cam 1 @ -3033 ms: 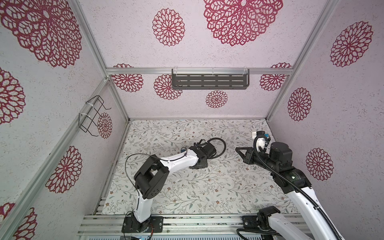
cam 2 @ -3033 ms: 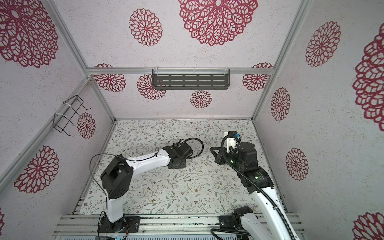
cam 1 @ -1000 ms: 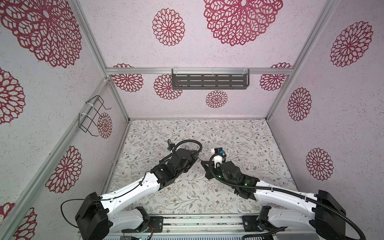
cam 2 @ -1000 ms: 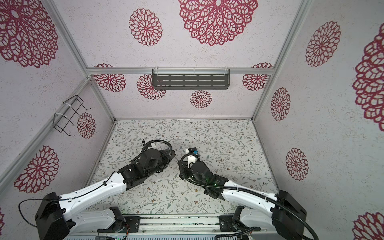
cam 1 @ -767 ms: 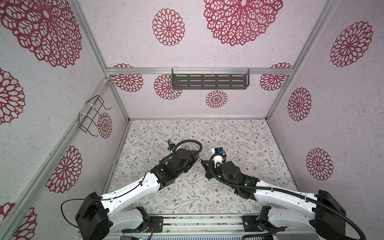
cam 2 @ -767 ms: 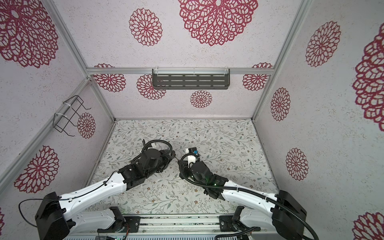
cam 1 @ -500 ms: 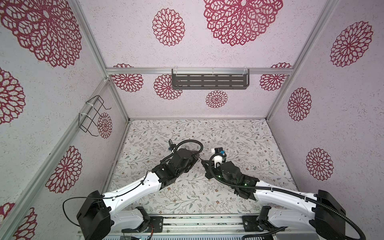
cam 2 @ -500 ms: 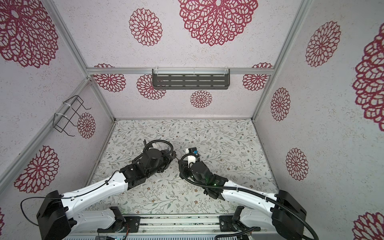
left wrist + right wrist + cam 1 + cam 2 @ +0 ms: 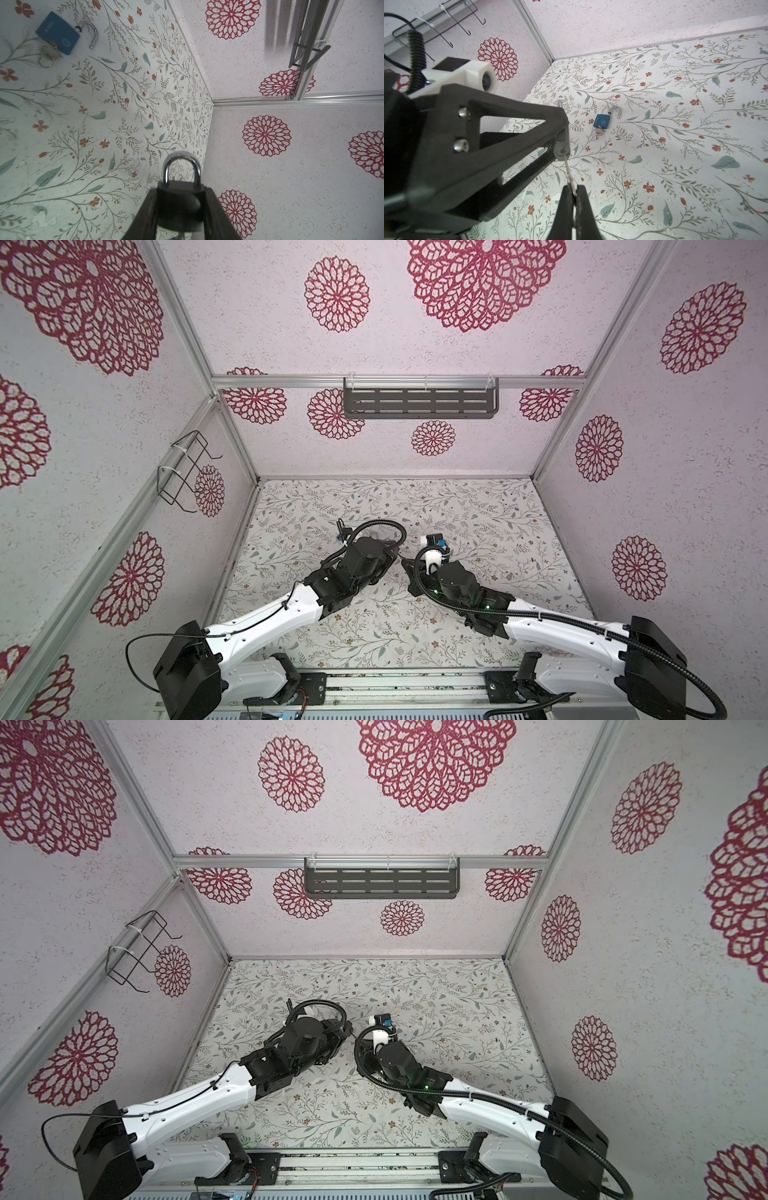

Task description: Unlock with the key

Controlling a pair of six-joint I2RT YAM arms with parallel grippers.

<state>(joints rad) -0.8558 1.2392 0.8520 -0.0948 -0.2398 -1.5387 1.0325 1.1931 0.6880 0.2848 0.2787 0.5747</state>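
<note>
My left gripper is shut on a dark padlock, whose silver shackle is closed and sticks out past the fingertips. In the right wrist view the padlock's grey body sits between the left gripper's black fingers. A thin silver key runs from the padlock's underside into my right gripper, which is shut on it. In both top views the left gripper and the right gripper meet tip to tip above the middle of the floral table; there the lock and key are too small to see.
A blue padlock lies on the table with its shackle swung open and a key in its base. A grey slotted shelf hangs on the back wall, a wire rack on the left wall. Walls close in three sides.
Three seconds ago the arms were further back and apart; now their grippers meet mid-table. Over the last second both arms barely moved.
</note>
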